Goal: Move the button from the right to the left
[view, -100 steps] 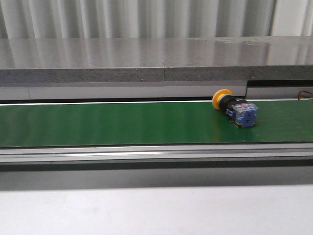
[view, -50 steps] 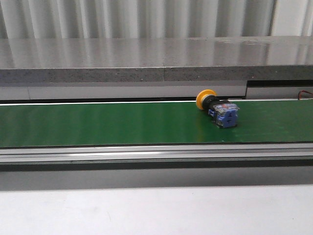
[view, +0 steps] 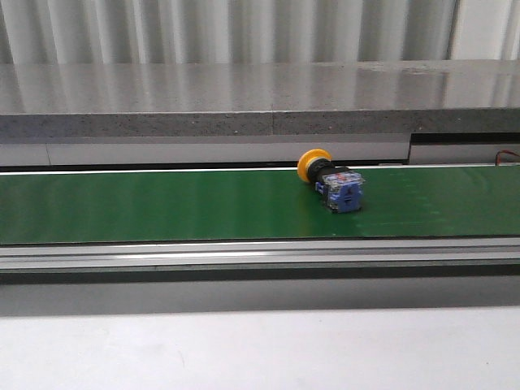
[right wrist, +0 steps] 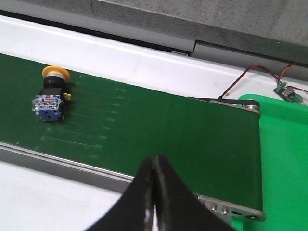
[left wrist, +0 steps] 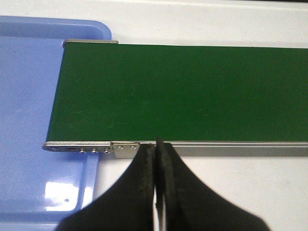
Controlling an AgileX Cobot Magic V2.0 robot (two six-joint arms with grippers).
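Note:
The button [view: 331, 181] lies on its side on the green conveyor belt [view: 162, 203], right of the belt's middle, yellow cap toward the far edge and blue block toward the near edge. It also shows in the right wrist view [right wrist: 50, 98]. My right gripper [right wrist: 154, 161] is shut and empty, above the belt's near rail, well apart from the button. My left gripper [left wrist: 156, 144] is shut and empty, over the near rail by the belt's left end [left wrist: 86, 96]. Neither gripper shows in the front view.
A blue tray [left wrist: 24, 120] sits under the belt's left end. A green tray [right wrist: 284, 159] sits past the belt's right end, with a small wired circuit board [right wrist: 288, 94] behind it. A grey stone ledge [view: 244, 101] runs behind the belt.
The button has moved left along the belt, from the right part toward the middle, keeping its orientation. No gripper touched it.

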